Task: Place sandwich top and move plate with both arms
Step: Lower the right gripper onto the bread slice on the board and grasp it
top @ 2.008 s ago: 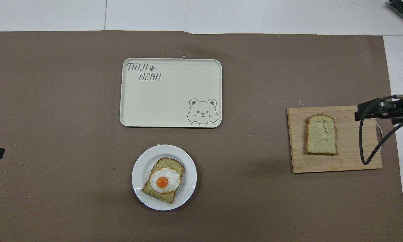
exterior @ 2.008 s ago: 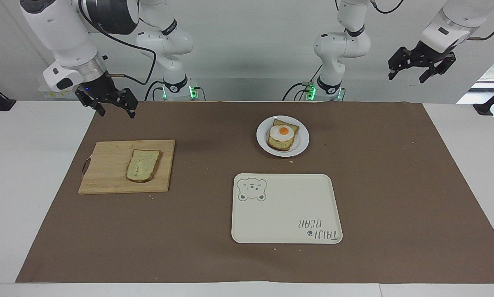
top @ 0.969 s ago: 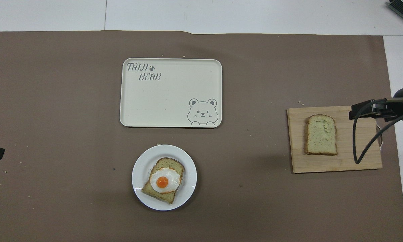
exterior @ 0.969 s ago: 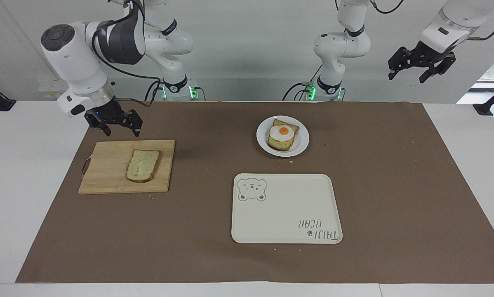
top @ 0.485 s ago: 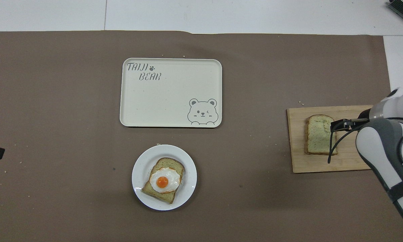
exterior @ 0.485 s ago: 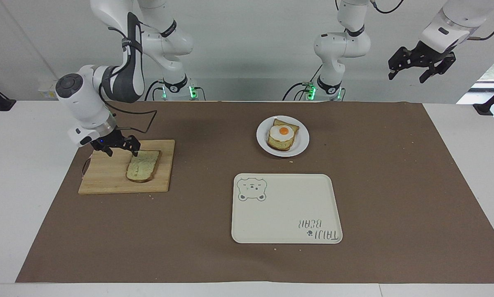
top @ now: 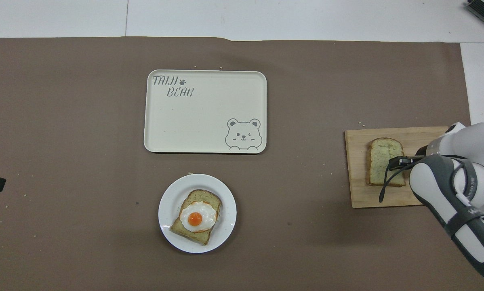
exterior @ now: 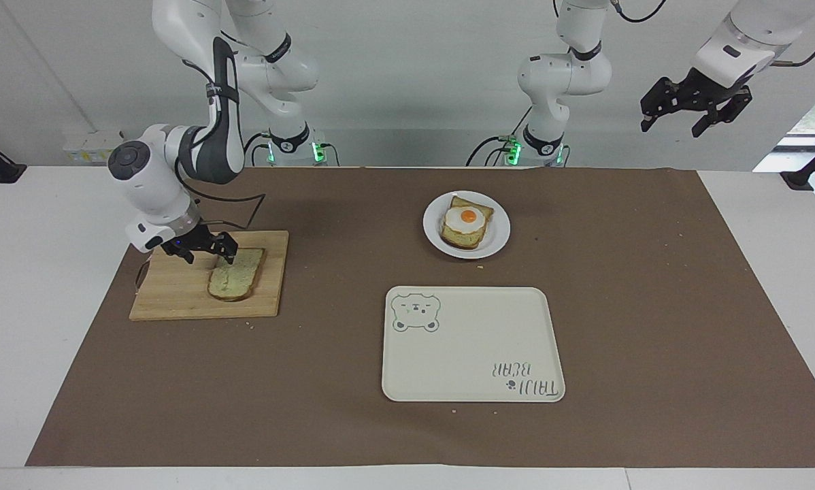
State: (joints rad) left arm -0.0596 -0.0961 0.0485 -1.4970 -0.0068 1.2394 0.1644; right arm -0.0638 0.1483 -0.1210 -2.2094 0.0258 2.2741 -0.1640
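Brown mat on white table: my right gripper (exterior: 209, 256) is bent low over the board (exterior: 176, 299), jaws spread and holding nothing, one finger at the edge of the top slice (exterior: 234, 275); left gripper (exterior: 693, 109) waits high, jaws apart; plate (exterior: 496, 238) with egg toast (exterior: 463, 226) sits mid-table, nearer me than the tray (exterior: 472, 344).

Looked like a robotics lab, not a real kitchen. Two white arms (exterior: 196, 88) were bolted at the edge of a plain white table (exterior: 54, 272) with a brown paper sheet (exterior: 652, 306) spread over it, cables and green status lights at their bases, bare grey-white wall right there. The food setup was staged: cutting board (exterior: 176, 292), tray (exterior: 472, 354).
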